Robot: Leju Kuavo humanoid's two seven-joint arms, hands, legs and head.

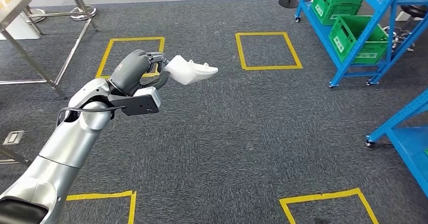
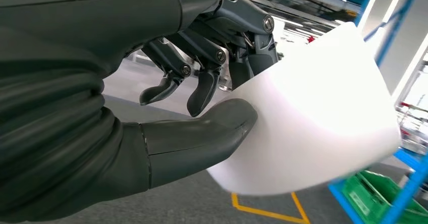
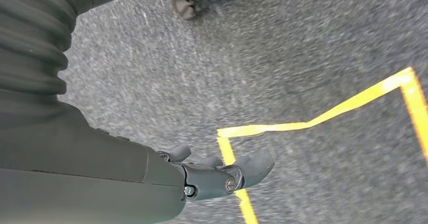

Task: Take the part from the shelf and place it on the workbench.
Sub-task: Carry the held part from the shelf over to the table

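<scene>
Transport phase: the left hand carries the white part over the carpet.

The left hand's thumb presses one face of the part's curved wall and the darker fingers close on the other, so the part is pinched at one end and juts forward, clear of the arm and of the floor; this end-on hold probably leaves its far end free for setting down. The blue shelf with green crates stands at the far right edge of the floor, and a metal-framed bench, apparently the workbench, at the far left. The right hand hangs over yellow floor tape, holding nothing, fingers loosely extended, though motion blur limits certainty.
</scene>
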